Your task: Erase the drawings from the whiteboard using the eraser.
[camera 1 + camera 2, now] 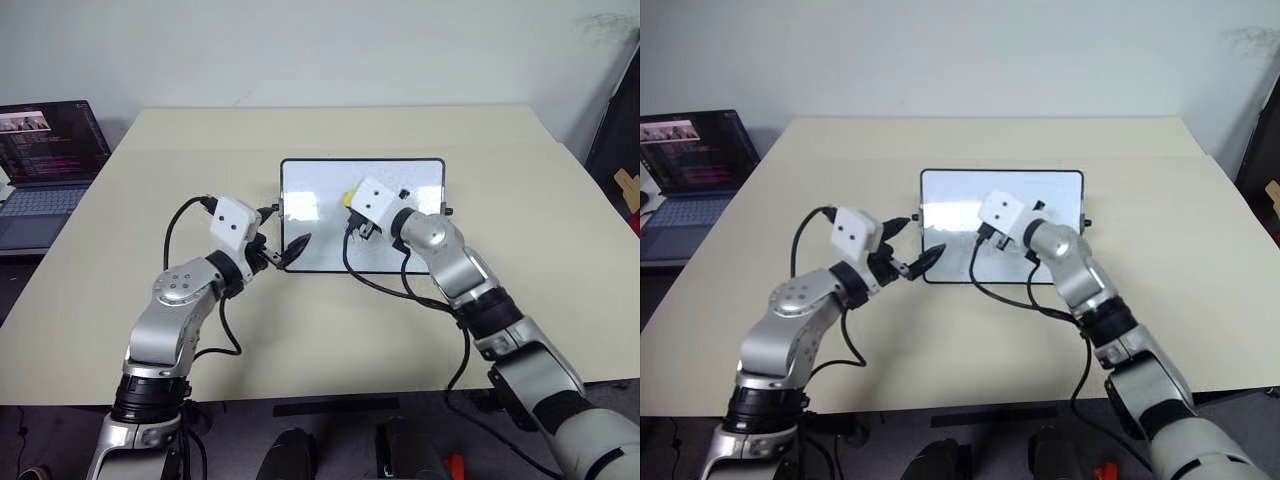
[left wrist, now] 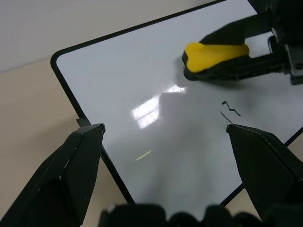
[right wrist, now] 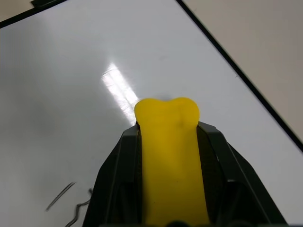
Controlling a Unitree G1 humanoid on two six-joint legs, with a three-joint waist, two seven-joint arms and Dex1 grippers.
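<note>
- The right gripper [image 3: 168, 189] is clamped on the yellow eraser [image 3: 169, 142], mid-frame over the whiteboard [image 2: 142, 71] — it may pass beside the remaining drawings [image 2: 229, 109] just beneath.
- The left gripper [image 2: 175, 189] gapes empty at the board's lower-left edge — the unpinned board could slide under wiping pressure.

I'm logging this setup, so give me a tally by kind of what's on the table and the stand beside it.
Whiteboard: 1
Eraser, yellow, held in the right gripper: 1
Laptop, on the side stand: 1
Total: 3
</note>
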